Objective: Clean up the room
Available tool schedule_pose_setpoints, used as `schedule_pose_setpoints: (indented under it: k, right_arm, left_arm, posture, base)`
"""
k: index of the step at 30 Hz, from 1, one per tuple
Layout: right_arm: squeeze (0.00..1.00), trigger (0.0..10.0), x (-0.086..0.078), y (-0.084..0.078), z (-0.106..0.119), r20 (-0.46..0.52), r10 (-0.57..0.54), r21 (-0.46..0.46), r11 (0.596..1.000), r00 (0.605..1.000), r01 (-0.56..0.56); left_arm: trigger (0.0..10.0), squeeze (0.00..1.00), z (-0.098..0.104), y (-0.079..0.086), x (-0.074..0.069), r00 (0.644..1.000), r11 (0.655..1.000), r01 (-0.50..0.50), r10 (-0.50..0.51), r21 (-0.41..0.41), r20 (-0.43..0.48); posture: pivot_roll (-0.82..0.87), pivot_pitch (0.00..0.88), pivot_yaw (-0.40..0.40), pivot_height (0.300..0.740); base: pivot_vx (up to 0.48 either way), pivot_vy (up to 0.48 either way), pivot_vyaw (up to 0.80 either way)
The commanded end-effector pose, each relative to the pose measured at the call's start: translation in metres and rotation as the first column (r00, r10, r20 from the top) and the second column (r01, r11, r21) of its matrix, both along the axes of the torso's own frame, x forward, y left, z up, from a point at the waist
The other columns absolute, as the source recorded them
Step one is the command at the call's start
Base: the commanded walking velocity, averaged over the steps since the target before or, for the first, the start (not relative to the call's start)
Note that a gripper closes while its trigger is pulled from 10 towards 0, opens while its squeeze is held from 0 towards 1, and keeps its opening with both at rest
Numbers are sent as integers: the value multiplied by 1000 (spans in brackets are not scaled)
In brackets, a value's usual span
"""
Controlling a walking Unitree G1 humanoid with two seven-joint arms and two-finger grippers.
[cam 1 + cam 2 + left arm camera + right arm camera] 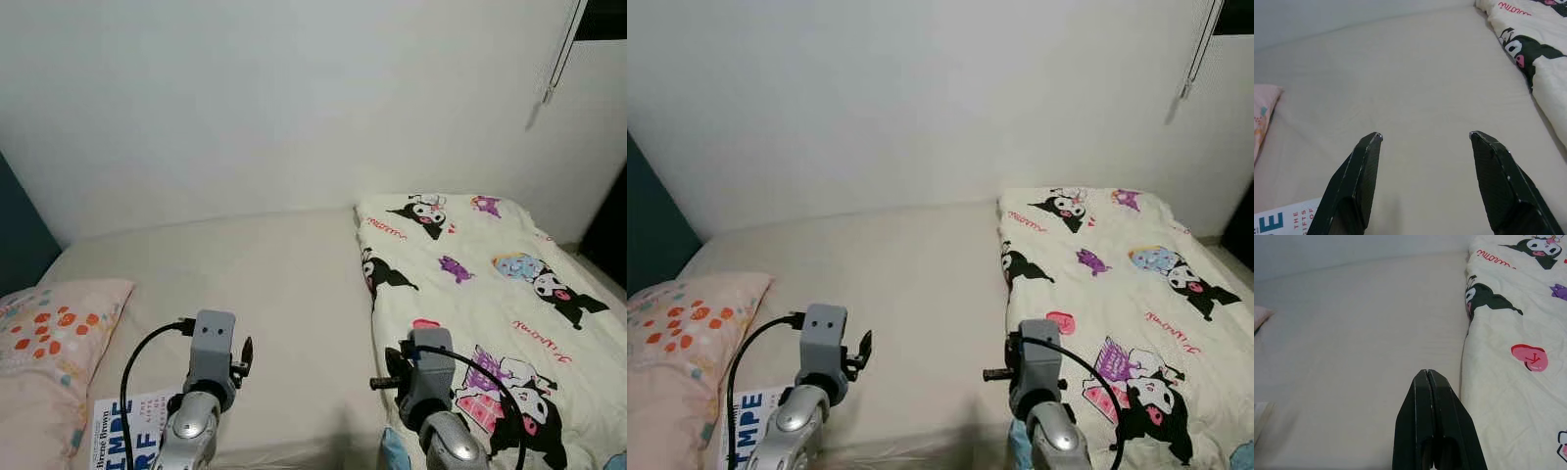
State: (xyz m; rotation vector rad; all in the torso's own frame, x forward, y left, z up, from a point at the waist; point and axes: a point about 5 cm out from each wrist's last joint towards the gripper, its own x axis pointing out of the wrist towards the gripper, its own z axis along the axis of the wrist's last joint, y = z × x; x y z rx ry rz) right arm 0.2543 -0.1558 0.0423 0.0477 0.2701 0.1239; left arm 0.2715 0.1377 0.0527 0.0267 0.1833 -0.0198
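Note:
A bed (265, 284) with a cream sheet lies before me against a white wall. A cartoon-print blanket (480, 284) covers its right part. A pink floral pillow (49, 343) rests at the left, and a white book (122, 431) with blue letters lies beside it near the front edge. My left gripper (1422, 139) hovers open over the bare sheet, the book's corner (1283, 220) just behind one finger. My right gripper (1425, 374) is shut with nothing in it, pointing along the blanket's edge (1469, 333).
A dark blue surface (18, 235) stands at the far left beside the bed. A blind cord (560, 49) hangs at the upper right near a dark window. A dark gap (612, 235) shows past the bed's right side.

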Motion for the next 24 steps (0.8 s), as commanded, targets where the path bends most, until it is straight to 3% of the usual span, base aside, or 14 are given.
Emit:
schedule_pose_setpoints:
  k: [1, 9, 13, 15, 24]
  right_arm:
    - [0, 10000, 0, 3, -3, -10, 2, 4, 1000, 1000, -2]
    - [0, 10000, 0, 6, -12, -39, 5, 13, 1000, 999, -5]
    - [0, 10000, -1, 9, -17, -62, 14, 21, 1000, 998, -13]
    - [0, 10000, -4, 9, -29, -118, 22, 11, 1000, 993, -21]
    - [0, 10000, -2, 8, -42, -174, 4, -1, 1000, 985, -4]
  left_arm:
    - [10000, 0, -7, 5, -3, 999, 1000, -15, 15, 2, -34]
    - [10000, 0, -12, 5, -1, 998, 999, 9, -7, 43, -59]
    - [10000, 0, -21, 7, -3, 996, 998, 14, -8, 55, -91]
    - [10000, 0, -37, 11, -9, 988, 998, 16, -7, 54, -152]
    - [10000, 0, -45, 9, -14, 982, 997, 42, -30, 60, -186]
  posture:
    - [-5, 0, 39, 740]
    - [-10, 0, 41, 740]
    - [-6, 0, 48, 740]
    - [-6, 0, 45, 740]
    - [-4, 0, 39, 740]
  base:
    - [0, 0, 0]
    - [0, 0, 0]
    - [0, 0, 0]
    - [0, 0, 0]
    - [0, 0, 0]
